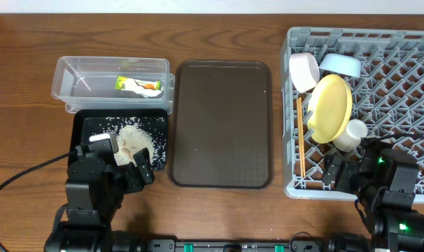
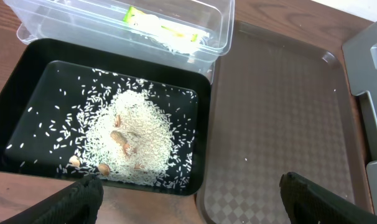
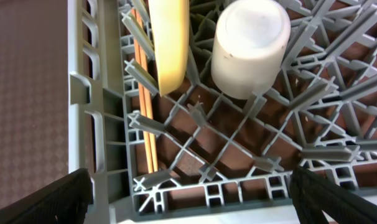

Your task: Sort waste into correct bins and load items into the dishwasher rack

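Observation:
The snack wrapper lies in the clear tub, and also shows in the left wrist view. White rice grains are piled in the black tray; the left wrist view shows the pile. The grey rack holds the yellow plate on edge, the white bowl, the light blue bowl, the small white cup and the chopsticks. My left gripper is open and empty at the black tray's near edge. My right gripper is open and empty above the rack's near left corner.
A large dark brown serving tray lies between the bins and the rack. A few brown bits lie among the rice. Bare wooden table lies left of the bins.

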Motion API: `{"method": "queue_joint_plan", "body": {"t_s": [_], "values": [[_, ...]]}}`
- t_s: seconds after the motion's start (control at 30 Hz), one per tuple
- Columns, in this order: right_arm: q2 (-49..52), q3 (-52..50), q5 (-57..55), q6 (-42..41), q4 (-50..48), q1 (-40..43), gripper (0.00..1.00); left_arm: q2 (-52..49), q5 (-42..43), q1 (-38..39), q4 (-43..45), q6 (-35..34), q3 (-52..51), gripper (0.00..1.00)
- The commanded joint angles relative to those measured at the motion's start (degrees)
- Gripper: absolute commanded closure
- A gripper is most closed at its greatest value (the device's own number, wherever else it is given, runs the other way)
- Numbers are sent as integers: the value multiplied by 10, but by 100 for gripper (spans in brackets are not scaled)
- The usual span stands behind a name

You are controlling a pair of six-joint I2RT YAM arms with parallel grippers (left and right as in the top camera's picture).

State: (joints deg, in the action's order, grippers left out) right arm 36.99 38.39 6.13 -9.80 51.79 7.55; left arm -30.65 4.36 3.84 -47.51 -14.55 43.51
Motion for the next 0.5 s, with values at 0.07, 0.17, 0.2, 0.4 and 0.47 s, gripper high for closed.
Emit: {"method": "queue_joint_plan", "body": {"t_s": [0.07, 0.17, 0.2, 0.4, 0.47], "values": [[-11, -8, -4, 31, -53, -7, 1, 0, 2, -2, 0, 5, -6, 6], [-29, -19, -3, 68, -101, -15, 1, 0, 2, -2, 0, 5, -6, 6], [-42, -27, -3, 84, -121, -22, 1, 0, 2, -2, 0, 5, -6, 6], [-150, -115, -2, 107, -249, -46, 1, 0, 2, -2, 0, 5, -6, 6], [-188, -157, -3, 107, -311, -53, 1, 0, 2, -2, 0, 5, -6, 6]]}}
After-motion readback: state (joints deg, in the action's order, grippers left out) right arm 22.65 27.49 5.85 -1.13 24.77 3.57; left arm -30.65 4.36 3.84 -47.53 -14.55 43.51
